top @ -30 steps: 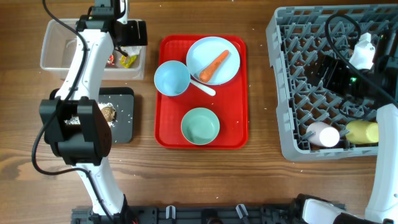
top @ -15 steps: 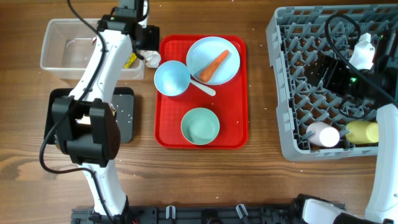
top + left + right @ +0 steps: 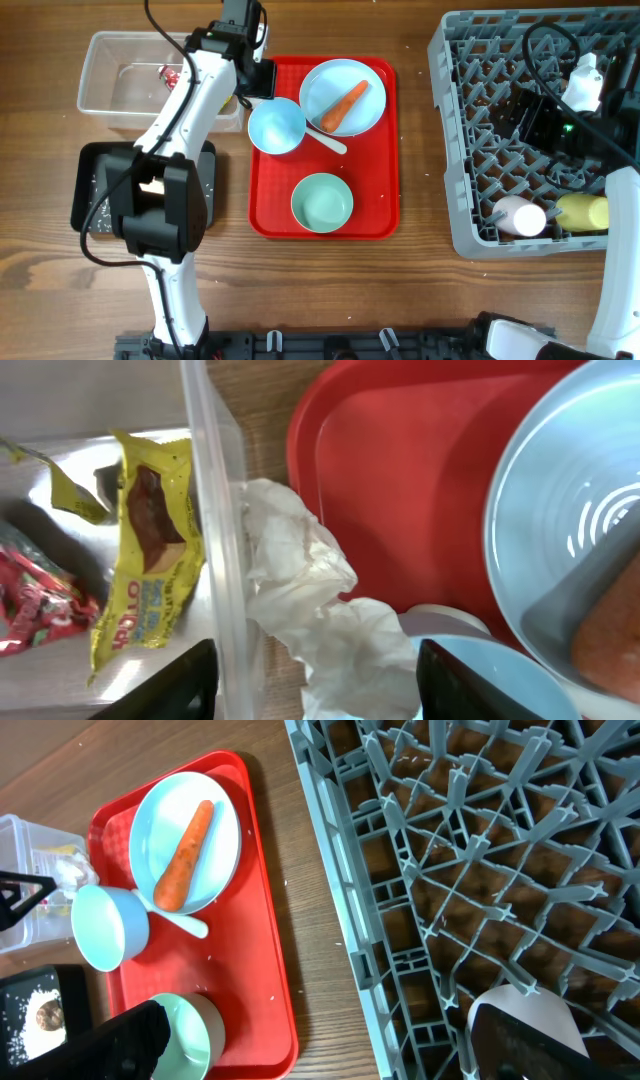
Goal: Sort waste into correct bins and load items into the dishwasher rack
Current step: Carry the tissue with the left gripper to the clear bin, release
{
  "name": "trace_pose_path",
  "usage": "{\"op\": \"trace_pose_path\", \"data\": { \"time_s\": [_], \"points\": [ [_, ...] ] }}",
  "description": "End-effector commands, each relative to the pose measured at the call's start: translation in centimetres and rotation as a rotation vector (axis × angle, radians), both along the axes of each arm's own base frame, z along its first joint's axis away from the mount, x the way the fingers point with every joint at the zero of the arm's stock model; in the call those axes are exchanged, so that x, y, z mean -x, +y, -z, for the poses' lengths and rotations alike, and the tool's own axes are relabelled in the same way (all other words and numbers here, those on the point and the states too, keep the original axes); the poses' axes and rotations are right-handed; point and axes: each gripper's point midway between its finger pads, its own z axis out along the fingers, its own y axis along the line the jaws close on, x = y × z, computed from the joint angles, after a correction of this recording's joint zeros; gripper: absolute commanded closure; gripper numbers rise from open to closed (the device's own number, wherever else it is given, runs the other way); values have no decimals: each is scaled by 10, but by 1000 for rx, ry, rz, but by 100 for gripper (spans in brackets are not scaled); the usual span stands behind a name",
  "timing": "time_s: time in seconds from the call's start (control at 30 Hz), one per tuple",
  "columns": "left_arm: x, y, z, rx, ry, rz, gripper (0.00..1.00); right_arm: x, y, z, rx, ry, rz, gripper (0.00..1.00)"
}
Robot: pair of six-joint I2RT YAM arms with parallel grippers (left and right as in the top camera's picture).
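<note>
Orange carrot (image 3: 344, 106) diagonal on pale blue plate (image 3: 325, 85), yellow wrapper (image 3: 150, 550) in clear tub (image 3: 110, 95), pink cup (image 3: 519, 215) and yellow cup (image 3: 582, 212) lying in rack (image 3: 480, 100)

Overhead faces straight down; wrist views share the red tray (image 3: 375, 180).

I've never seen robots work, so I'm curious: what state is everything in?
Left gripper: open, straddling crumpled tissue.
Right gripper: open, empty.
Plate: holds carrot.
Pale blue bowl: empty.
Teal bowl: empty.
Clear tub: holds wrappers.
Rack: pink cup, yellow cup lying inside.
</note>
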Motion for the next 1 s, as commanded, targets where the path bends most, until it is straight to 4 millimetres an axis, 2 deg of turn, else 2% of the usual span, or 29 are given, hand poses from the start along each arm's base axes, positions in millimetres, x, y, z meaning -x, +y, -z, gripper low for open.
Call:
{"op": "trace_pose_path", "data": {
  "time_s": [0.0, 0.07, 0.17, 0.3, 0.37, 0.43, 0.5, 0.53, 0.57, 0.6, 0.67, 0.7, 0.8, 0.9, 0.97],
  "points": [
    [-5, 22, 5, -51, -6, -50, 35, 0, -4, 6, 22, 15, -5, 0],
    [-6, 40, 6, -53, 4, -85, 33, 0, -4, 6, 22, 16, -5, 0],
    [-6, 85, 8, -55, 23, -173, 29, 0, -4, 6, 21, 15, -6, 1],
    [-7, 93, 7, -54, 21, -188, 28, 0, -4, 6, 22, 15, -5, 0],
    [-12, 85, 4, -50, -4, -175, 27, 0, -4, 6, 21, 14, -5, 0],
    [-15, 71, -12, -44, -38, -148, 27, 0, -4, 6, 21, 14, -5, 0],
    [-16, 45, -40, -28, -93, -100, 27, 0, -4, 5, 21, 14, -5, 0],
    [-10, 29, -50, -16, -103, -85, 29, 0, -4, 5, 21, 15, -5, 1],
    [-1, 16, -53, 8, -84, -116, 32, 0, -4, 5, 20, 15, -3, 1],
    [12, 7, -47, 40, -36, -195, 39, -1, -4, 5, 21, 13, -3, 0],
    [29, 1, -24, 82, 55, -370, 45, -2, -5, 5, 23, 8, -5, 0],
    [32, -1, -16, 91, 70, -413, 47, -2, -5, 5, 24, 7, -5, 0],
    [24, 0, 6, 127, 80, -534, 52, -1, -5, 5, 23, 10, -6, 0],
    [5, -1, 7, 175, 19, -570, 56, 0, -4, 6, 22, 16, -7, 0],
    [-2, 10, 11, 187, -12, -659, 60, 1, -4, 6, 25, 17, -13, 0]
  ]
}}
